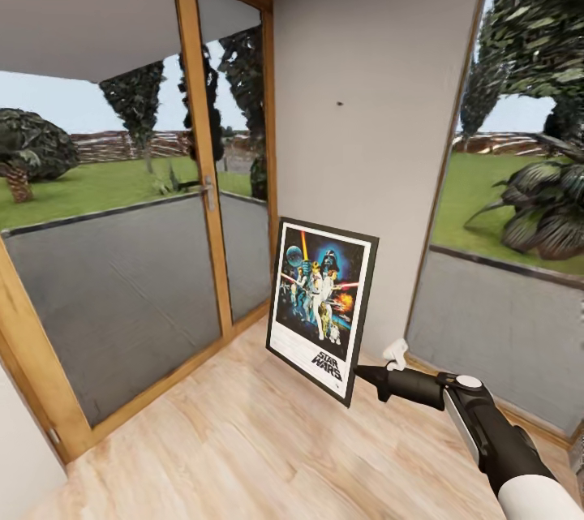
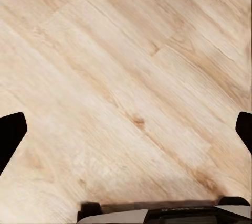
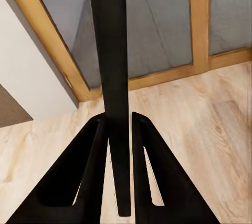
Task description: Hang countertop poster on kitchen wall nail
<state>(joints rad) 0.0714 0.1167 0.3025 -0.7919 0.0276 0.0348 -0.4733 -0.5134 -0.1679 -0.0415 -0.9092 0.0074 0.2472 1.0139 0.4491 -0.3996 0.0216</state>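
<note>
**A:** Poster (image 1: 323, 305) handling question: it's hanging in the air low by the grey wall panel (image 1: 365, 139), tilted. Stiff?

**B:** Looking rigid, light, probably slippery along that thin frame. The right gripper (image 3: 119, 129) is pinching one edge (image 3: 113, 77), so it could swing. Left gripper (image 2: 126, 129) is gaping wide over the plank floor (image 2: 126, 77).

**A:** Nail?

**B:** Wall nail (image 1: 339, 105) is sitting well above.
</note>
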